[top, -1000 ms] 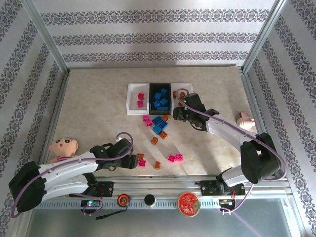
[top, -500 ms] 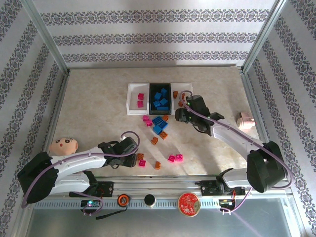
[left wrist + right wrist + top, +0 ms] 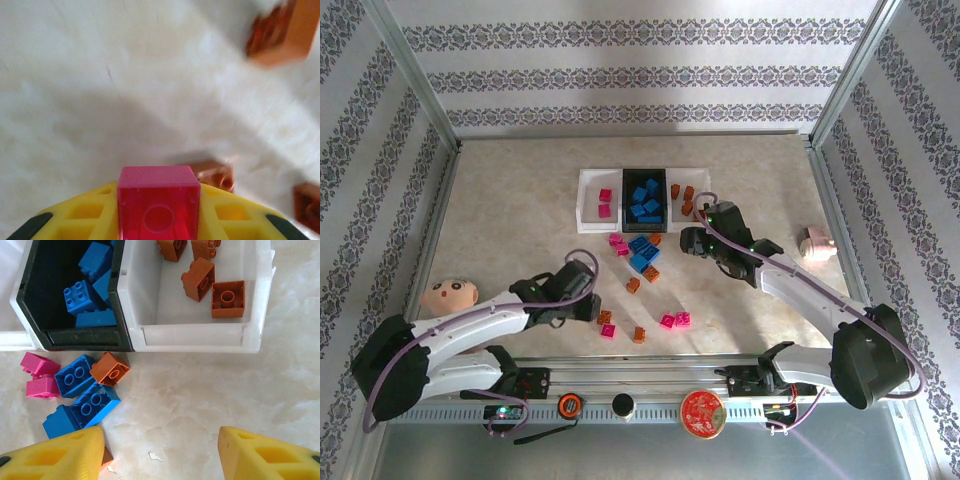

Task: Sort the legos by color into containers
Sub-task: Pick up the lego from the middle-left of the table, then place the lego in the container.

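My left gripper [image 3: 594,311] [image 3: 159,202] is shut on a magenta lego [image 3: 158,186], low over the table at the front; an orange lego [image 3: 216,175] lies just beyond it. My right gripper [image 3: 689,240] [image 3: 161,452] is open over bare table, just in front of the right white container [image 3: 192,335], which holds orange legos [image 3: 227,298]. The black container [image 3: 80,337] holds blue legos [image 3: 645,198]. Two pink ones [image 3: 604,203] lie in the left white container [image 3: 586,212]. A loose blue, pink and orange cluster [image 3: 82,390] lies left of my right fingers.
More loose legos are scattered at the front: orange ones [image 3: 633,285] [image 3: 639,335] and a pink pair [image 3: 674,320]. A doll [image 3: 448,295] lies at the front left and a pale pink lump [image 3: 815,243] at the right edge. Metal frame posts border the table.
My left gripper has shut on the magenta lego and shifted a little up and right. My right gripper has drawn back from the right container toward the near side, still open.
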{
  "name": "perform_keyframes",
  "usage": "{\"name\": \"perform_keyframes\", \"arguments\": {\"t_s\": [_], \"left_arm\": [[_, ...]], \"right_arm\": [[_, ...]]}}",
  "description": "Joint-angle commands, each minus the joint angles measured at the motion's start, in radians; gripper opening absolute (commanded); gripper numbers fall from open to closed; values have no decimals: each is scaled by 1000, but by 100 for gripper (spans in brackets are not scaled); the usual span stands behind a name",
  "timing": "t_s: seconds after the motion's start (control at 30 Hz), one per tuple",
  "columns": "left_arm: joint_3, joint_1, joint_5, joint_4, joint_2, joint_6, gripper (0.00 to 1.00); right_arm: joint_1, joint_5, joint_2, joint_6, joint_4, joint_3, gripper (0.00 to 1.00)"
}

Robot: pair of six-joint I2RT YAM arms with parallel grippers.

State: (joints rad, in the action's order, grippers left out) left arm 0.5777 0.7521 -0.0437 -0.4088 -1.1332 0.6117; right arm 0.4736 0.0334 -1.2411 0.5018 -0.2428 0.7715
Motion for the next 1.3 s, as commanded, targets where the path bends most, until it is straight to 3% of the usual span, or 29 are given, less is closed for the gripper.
{"name": "perform_keyframes", "arguments": {"t_s": [0.0, 0.23, 0.47, 0.6, 0.7, 0.77, 0.97, 1.27], "left_arm": [[97, -89, 17, 97, 7, -91, 28], [317, -296, -16, 316, -294, -104, 25], [642, -365, 42, 267, -603, -132, 25], [779, -390, 54, 203, -728, -130, 31], [843, -397, 55, 171, -775, -133, 44], [866, -397, 49, 161, -777, -137, 54], [816, -396, 2, 193, -671, -120, 64], [420, -373, -136, 371, -297, -23, 80]], "right_arm": [[4, 13, 29, 20, 2, -27, 62], [17, 22, 54, 33, 3, -62, 63], [35, 29, 136, 51, -8, -141, 63], [69, 23, 172, 65, -5, -193, 63], [90, -2, 191, 67, -14, -225, 64], [101, -17, 201, 73, -25, -247, 65], [129, -31, 243, 98, -66, -287, 65], [201, -100, 288, 158, -117, -336, 66]]}}
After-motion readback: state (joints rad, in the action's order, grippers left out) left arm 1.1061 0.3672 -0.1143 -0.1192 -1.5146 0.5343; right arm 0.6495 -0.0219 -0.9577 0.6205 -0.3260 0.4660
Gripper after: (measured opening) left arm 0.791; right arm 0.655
